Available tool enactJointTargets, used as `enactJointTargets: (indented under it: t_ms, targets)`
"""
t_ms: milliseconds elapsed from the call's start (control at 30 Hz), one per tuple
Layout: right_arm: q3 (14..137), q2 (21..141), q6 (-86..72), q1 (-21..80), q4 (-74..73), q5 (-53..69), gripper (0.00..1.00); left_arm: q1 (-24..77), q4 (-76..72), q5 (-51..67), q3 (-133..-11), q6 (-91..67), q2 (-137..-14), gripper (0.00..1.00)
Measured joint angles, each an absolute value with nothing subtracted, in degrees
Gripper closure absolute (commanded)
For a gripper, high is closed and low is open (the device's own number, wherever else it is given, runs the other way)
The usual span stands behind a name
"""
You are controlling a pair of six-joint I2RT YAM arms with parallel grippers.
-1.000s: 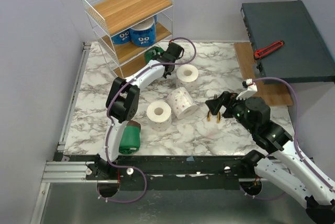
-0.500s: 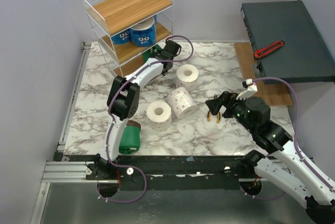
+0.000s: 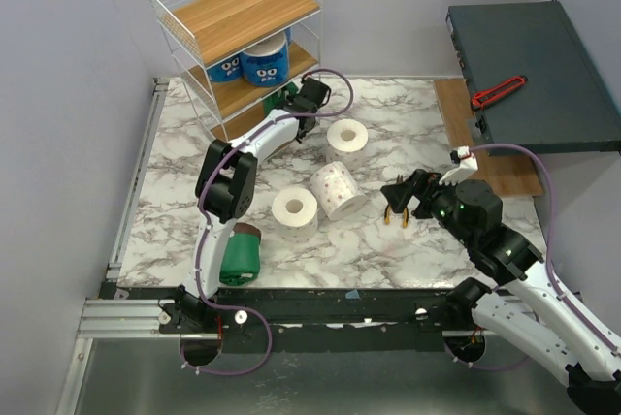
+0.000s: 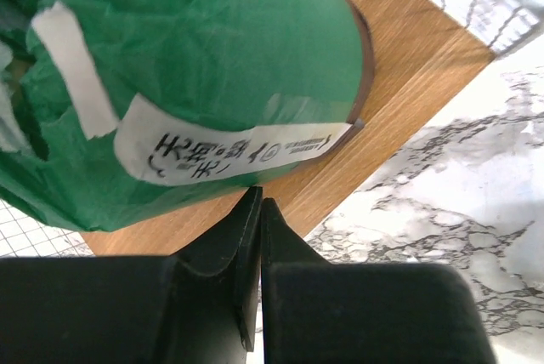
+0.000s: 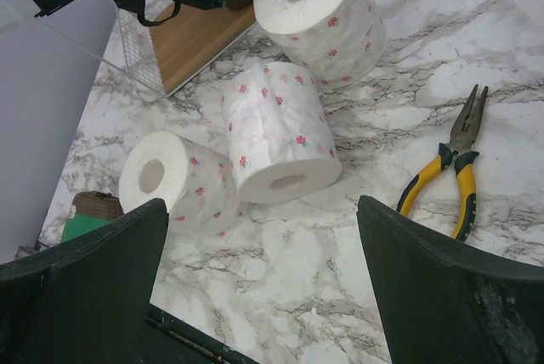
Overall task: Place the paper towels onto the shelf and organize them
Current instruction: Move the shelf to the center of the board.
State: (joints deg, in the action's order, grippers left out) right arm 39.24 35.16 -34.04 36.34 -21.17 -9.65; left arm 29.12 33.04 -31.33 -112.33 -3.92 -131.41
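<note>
Roughly halfway, by my reading. Two blue rolls stand on the middle tier of the shelf at the far left, and a green roll lies on its bottom board, close to the front edge. The left claw sits just beside that roll with its fingers pressed together, holding nothing — so the roll looks delivered, though it may need a push further in. Left on the worktop are three white speckled rolls clustered in the middle and a second green roll at the near left. The right claw hovers near the pliers, fingers spread wide and empty. The top tier holds no roll yet.
</note>
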Motion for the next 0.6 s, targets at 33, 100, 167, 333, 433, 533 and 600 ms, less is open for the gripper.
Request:
enactJointTargets:
  t_ms: [33,100,167,333,433,533,600]
  targets:
    - [39.2,35.2,-34.0,36.3,-21.2,-9.6,0.05,29.0,32.5,-31.3,-111.4,-4.2,-131.1,0.93]
    - [39.2,35.2,-34.0,36.3,-21.2,-9.6,0.05,28.5,31.1,-31.3,-108.0,-4.5,-129.2,0.89]
    - [39.2,35.1,-34.0,36.3,-21.2,-9.6,0.05,28.3,30.1,-31.2,-104.7,-4.3,-126.8,0.85]
    - [39.2,35.1,-34.0,36.3,-21.2,-9.6,0.05,28.4,29.2,-30.6,-97.4,-4.1,-121.3,0.80]
    - [39.2,35.1,-34.0,36.3,-21.1,-9.6,0.05,29.0,29.3,-29.9,-94.1,-4.1,-118.6,0.77]
    - [39.2,35.3,-34.0,36.3,-21.1,-9.6,0.05,30.1,29.7,-29.7,-90.1,-4.3,-115.4,0.74]
    - [39.2,35.6,-34.0,36.3,-21.1,-9.6,0.05,30.9,30.0,-29.6,-87.1,-4.3,-113.1,0.71]
